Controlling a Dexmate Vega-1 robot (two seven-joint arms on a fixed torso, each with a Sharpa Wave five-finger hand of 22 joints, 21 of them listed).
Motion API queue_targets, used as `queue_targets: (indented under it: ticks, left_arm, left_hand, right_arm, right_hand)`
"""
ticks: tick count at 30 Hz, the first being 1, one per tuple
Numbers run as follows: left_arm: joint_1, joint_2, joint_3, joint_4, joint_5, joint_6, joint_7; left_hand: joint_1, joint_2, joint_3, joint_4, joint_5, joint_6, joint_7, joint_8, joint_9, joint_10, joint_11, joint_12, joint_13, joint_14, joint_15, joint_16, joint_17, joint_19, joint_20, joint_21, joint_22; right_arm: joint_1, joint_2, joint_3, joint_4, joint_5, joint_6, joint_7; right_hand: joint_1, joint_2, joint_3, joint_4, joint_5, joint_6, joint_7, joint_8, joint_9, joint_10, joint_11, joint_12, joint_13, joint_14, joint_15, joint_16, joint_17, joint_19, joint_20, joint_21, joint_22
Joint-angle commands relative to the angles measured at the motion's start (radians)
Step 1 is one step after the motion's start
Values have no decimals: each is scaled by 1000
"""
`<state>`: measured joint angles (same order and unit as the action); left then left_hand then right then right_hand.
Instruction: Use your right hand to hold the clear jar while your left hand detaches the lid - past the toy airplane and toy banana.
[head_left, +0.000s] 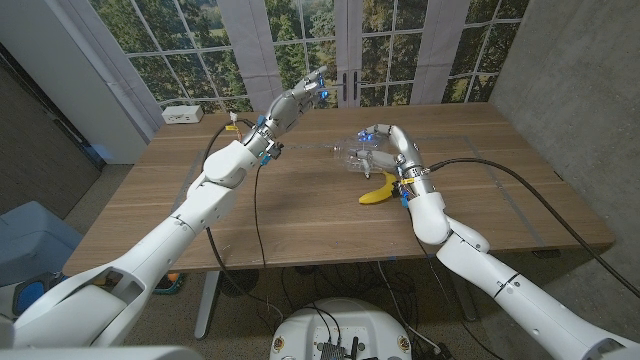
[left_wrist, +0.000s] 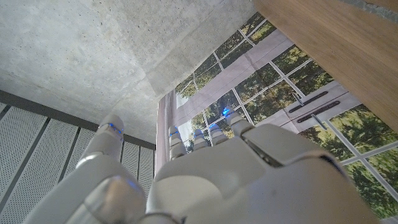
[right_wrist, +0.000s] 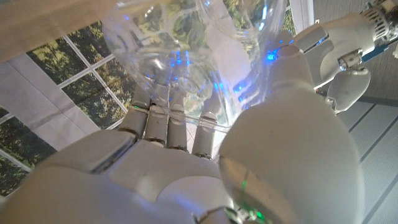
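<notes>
My right hand (head_left: 388, 143) grips the clear jar (head_left: 357, 155) well above the table, past the middle. In the right wrist view its fingers (right_wrist: 166, 121) wrap the jar's clear wall (right_wrist: 186, 43). The jar's lid is not clear in any frame. The yellow toy banana (head_left: 379, 192) lies on the table just in front of that hand. Something small and pale shows under the jar, too small to tell what it is. My left hand (head_left: 298, 99) is raised left of the jar, fingers (left_wrist: 205, 134) stretched out with nothing seen in them.
A white box (head_left: 182, 114) and a small pale item (head_left: 232, 125) sit at the table's (head_left: 300, 220) back left. Windows stand behind the far edge. A black cable (head_left: 520, 180) crosses the right side.
</notes>
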<state>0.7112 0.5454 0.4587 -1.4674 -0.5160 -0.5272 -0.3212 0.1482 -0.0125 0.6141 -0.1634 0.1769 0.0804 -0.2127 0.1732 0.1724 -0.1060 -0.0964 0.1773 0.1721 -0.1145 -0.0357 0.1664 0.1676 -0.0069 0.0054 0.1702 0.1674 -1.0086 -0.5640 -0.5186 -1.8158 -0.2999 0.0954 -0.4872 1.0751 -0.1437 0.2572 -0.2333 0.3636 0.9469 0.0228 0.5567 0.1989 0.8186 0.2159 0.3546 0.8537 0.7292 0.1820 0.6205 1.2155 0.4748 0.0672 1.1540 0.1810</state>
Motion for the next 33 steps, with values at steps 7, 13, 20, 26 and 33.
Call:
queue_targets:
  ticks: [7, 13, 20, 26, 33]
  left_arm:
    - [6, 15, -1, -12, 11, -12, 6]
    - [2, 20, 0, -14, 8, -7, 0]
    - [0, 24, 1, -15, 5, -3, -7]
    - [-1, 24, 0, -15, 2, -1, -9]
    - [-5, 25, 1, -14, -19, 14, -25]
  left_hand:
    - [1, 12, -1, -5, 0, -7, -3, 3, 0, -10, 2, 4, 2, -15, -14, 6, 2, -13, -3, 7, 0]
    - [2, 13, 0, -5, 0, -7, -3, 4, 0, -9, 3, 5, 2, -16, -13, 7, 2, -15, -2, 7, 0]
    - [2, 13, -1, -5, 0, -6, -3, 5, 0, -9, 7, 7, 2, -16, -12, 8, 2, -15, -2, 9, 0]
    - [2, 14, -1, -5, 0, -4, -3, 6, 0, -9, 7, 7, 2, -17, -12, 8, 2, -15, -2, 9, 0]
    - [2, 14, -1, -6, 0, -5, -3, 6, 0, -10, 7, 7, 2, -18, -12, 8, 2, -15, -2, 10, 0]
  right_arm:
    - [43, -70, -43, -108, 65, -208, 202]
    - [71, -87, -66, -123, 81, -260, 259]
    - [105, -103, -97, -131, 90, -307, 317]
    - [126, -113, -116, -141, 89, -352, 345]
    - [136, -114, -128, -160, 78, -421, 333]
  right_hand:
    - [80, 79, 116, 99, 7, 182, -168, 4, 11, 418, -409, -7, -13, 162, -408, -102, -51, -117, -162, -1, -2]
    - [77, 84, 123, 101, 9, 179, -169, 0, 10, 418, -410, -8, -19, 141, -409, -155, -88, -122, -161, -7, -4]
    - [87, 96, 138, 95, 1, 155, -162, -9, 13, 398, -406, -12, -18, 136, -412, -198, -113, -119, -158, -11, -4]
    - [74, 126, 159, 95, -59, 55, -166, -51, 15, 292, -400, -68, -42, 101, -405, -271, -163, -138, -141, -19, -2]
    - [-8, 118, 125, 109, -133, -111, -162, -122, 20, 89, -362, -162, -76, -37, -385, -359, -220, -245, -58, -70, -7]
